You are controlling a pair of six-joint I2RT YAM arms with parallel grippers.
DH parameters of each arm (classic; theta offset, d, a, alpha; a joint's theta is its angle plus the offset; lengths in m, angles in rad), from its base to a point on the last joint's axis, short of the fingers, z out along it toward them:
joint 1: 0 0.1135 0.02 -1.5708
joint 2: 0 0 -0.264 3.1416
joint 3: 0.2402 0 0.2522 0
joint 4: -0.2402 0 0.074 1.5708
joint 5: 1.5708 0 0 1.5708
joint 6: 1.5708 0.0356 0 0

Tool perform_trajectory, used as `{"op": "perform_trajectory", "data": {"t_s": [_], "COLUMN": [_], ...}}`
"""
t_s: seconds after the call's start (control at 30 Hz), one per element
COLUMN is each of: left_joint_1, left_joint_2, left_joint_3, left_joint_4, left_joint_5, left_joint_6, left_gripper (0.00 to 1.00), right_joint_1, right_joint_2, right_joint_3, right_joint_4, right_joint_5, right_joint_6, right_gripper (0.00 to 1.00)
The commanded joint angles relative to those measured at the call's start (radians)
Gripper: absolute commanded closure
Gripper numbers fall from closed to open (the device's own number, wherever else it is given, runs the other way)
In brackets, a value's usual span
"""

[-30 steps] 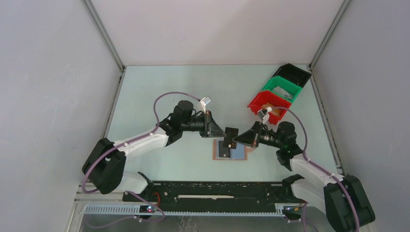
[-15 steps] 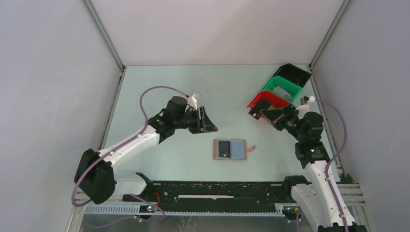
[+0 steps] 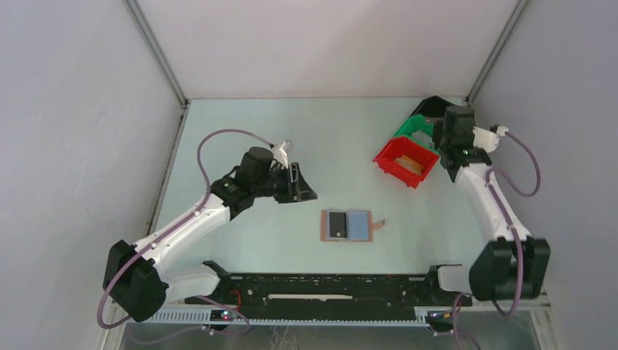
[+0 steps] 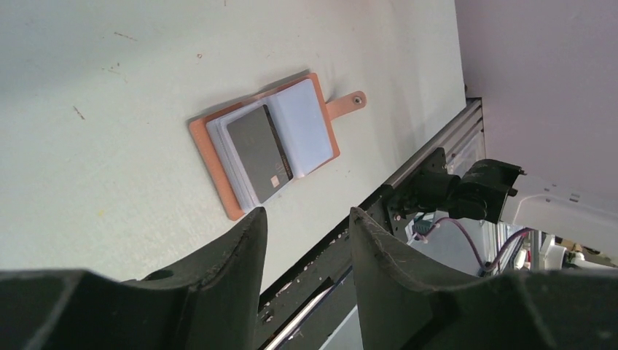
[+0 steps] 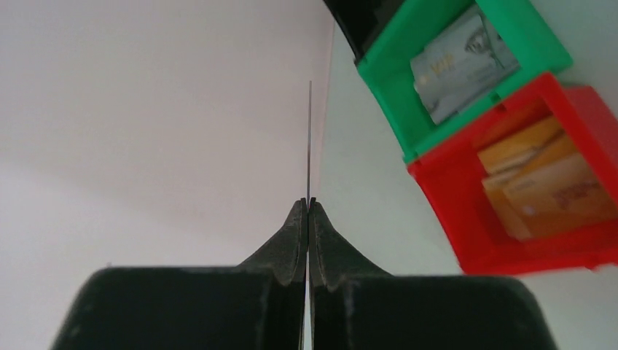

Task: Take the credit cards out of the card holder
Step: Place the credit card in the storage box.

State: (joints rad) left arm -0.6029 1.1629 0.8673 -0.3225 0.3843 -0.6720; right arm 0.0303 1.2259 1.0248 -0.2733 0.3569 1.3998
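The card holder [image 4: 307,125] lies open at the upper middle of the left wrist view, a dark card [image 4: 260,142] in it. The left gripper [image 4: 306,219] is partly open and holds nothing. Only the right wrist view shows the right gripper [image 5: 309,203] pinching a thin card [image 5: 310,135] edge-on. It also shows a grey card [image 5: 463,65] with blurry yellow letters in the green bin [image 5: 539,44].

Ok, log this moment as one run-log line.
left gripper: open, empty | right gripper: shut on thin card by green bin | card holder: open, dark card inside

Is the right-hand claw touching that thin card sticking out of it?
Touching. The right wrist view shows the right gripper shut, pinching the card edge-on.
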Motion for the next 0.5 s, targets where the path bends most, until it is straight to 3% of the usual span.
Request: {"op": "perform_trajectory", "data": {"t_s": [0.0, 0.23, 0.47], "left_joint_1": [0.014, 0.028, 0.05], "left_joint_2": [-0.033, -0.023, -0.001], "left_joint_3": [0.043, 0.067, 0.071], "left_joint_4": [-0.021, -0.041, -0.053], "left_joint_5": [-0.008, -0.004, 0.011], "left_joint_6": [0.041, 0.061, 0.076], "left_gripper": [0.5, 0.5, 0.51], "right_joint_1": [-0.022, -0.036, -0.099], "right_joint_2": [0.196, 0.486, 0.653], "right_joint_3": [0.205, 0.413, 0.407], "right_joint_4": [-0.162, -0.2, 0.059], "right_joint_5": [0.198, 0.186, 0.125], "right_joint_6": [0.268, 0.408, 0.399], "right_gripper": [1.0, 1.0, 1.0]}}
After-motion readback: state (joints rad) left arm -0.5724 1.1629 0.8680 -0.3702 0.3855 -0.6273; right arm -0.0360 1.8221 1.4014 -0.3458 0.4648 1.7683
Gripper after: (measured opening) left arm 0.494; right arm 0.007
